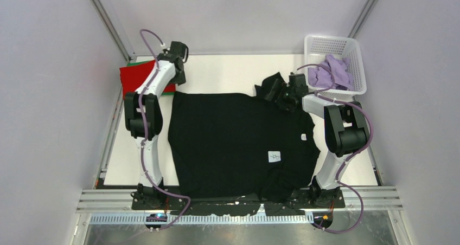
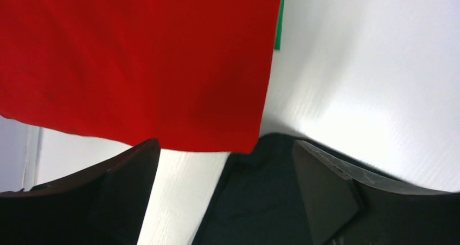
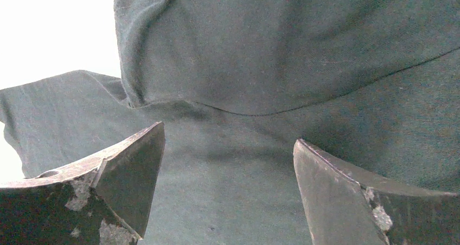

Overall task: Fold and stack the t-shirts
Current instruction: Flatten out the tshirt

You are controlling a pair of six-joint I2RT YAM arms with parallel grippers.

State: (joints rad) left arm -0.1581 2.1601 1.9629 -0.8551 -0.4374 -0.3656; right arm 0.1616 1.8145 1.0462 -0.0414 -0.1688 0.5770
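The large black t-shirt (image 1: 238, 142) lies spread flat mid-table, with a small white tag (image 1: 275, 156) near its right side. A folded red t-shirt (image 1: 135, 74) lies on a green one (image 1: 142, 64) at the far left. The lavender t-shirt (image 1: 333, 71) sits in the basket. My left gripper (image 1: 174, 86) is open over the black shirt's far left corner (image 2: 266, 191), with the red shirt (image 2: 135, 66) just beyond it. My right gripper (image 1: 273, 91) is open over the bunched far right sleeve (image 3: 271, 66), its fingers (image 3: 125, 169) astride the cloth and holding nothing.
A white mesh basket (image 1: 355, 55) stands at the far right corner. The white table surface (image 1: 228, 71) shows beyond the black shirt. Metal frame posts and grey walls enclose the table. The black shirt's near hem lies between the arm bases (image 1: 238, 201).
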